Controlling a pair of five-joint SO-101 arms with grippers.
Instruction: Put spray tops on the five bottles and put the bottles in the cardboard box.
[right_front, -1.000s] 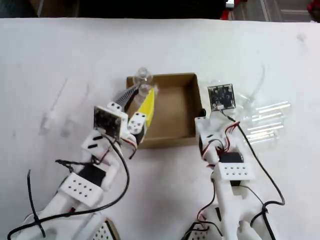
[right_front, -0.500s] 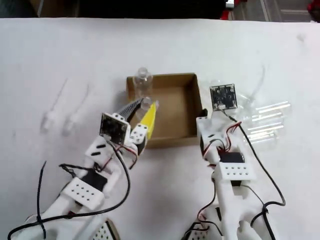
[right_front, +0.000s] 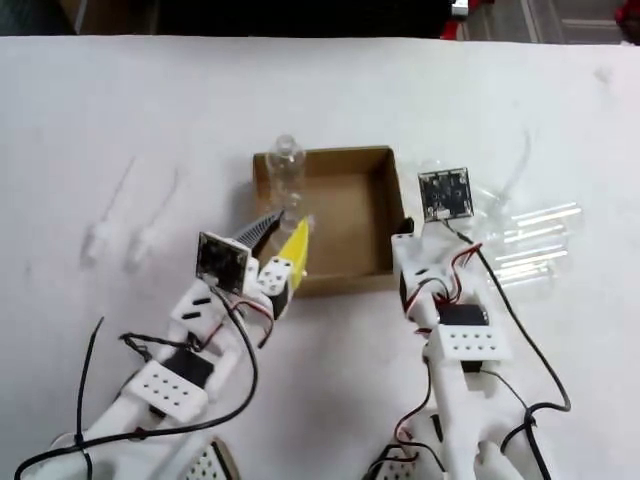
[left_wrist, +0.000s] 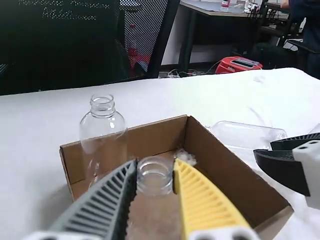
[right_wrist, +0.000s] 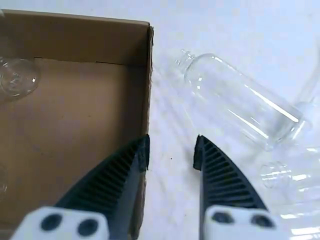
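Since a second ago our left claw (right_front: 288, 222) has drawn back toward its base, shut around an uncapped bottle (left_wrist: 154, 176) inside the cardboard box (right_front: 345, 155). A second bottle (left_wrist: 102, 132) stands upright in its far corner. Our right claw (right_wrist: 171, 150) hangs open and empty over the box's wall.

Bright, even overhead light washes the white table (right_front: 400, 90) nearly flat in the high view, with glare strongest toward 12 o'clock. Shadows under the arms are faint and soft. The clear bottles (right_front: 530, 240) at 3 o'clock flash bright streaks.
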